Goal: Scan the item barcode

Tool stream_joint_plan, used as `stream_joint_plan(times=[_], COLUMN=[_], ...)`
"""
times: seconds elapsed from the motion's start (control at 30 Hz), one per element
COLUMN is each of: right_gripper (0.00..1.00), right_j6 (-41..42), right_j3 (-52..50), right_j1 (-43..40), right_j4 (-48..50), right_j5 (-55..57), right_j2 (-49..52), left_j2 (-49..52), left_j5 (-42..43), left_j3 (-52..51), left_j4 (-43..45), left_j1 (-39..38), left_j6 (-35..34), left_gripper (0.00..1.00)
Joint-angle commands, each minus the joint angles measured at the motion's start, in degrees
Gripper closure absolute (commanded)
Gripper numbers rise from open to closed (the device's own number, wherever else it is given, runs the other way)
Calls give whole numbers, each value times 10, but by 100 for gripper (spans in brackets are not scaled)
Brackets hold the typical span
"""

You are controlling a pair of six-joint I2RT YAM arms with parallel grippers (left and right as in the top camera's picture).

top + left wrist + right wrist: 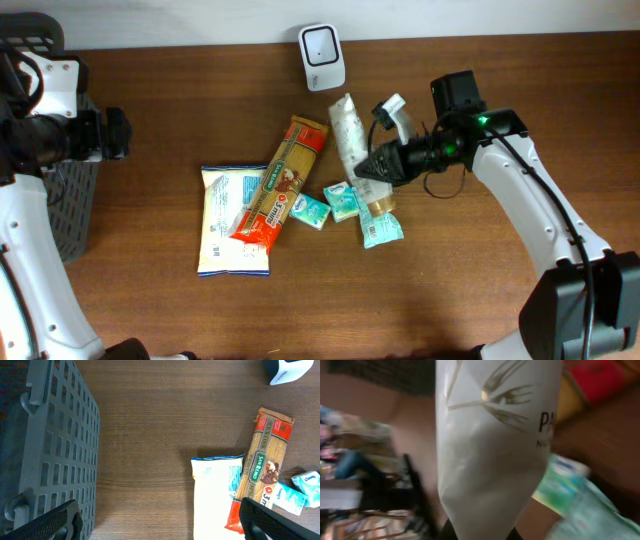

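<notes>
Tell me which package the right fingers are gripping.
The slim white pouch nearest the scanner; the pasta, flat bag and teal packets lie free.

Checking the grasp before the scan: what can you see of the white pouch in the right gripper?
The white pouch is a long, narrow soft pack, smooth, slightly creased, with a gold wheat-ear drawing and dark letters starting "PA". No barcode shows. The right gripper is shut around its middle; one end points toward the white scanner. The pasta packet lies beside it. The pouch is off the table.
</notes>
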Motion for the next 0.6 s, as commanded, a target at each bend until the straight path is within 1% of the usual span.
stream_joint_plan(times=[0.0,0.1,0.27,0.4,0.5,0.53,0.57], right_gripper=[96,96,96,94,56,46,41], right_j6=[1,0,1,1,6,7,7], right_j3=[10,6,6,6,10,23,40], right_j1=[-10,-41,-75,-100,-106,-108,-110], right_j4=[-12,-18,-20,-7,-11,-23,-40], right_j5=[130,156,221,235,247,247,247], right_j2=[19,62,163,200,202,202,202], left_j2=[1,1,1,1,1,1,1], left_j5=[6,6,6,6,6,6,6], left_j3=[1,1,1,1,1,1,1], left_j4=[1,1,1,1,1,1,1], left_j1=[3,2,2,3,3,3,2], left_j6=[7,7,7,7,7,7,7], left_gripper=[1,1,1,1,1,1,1])
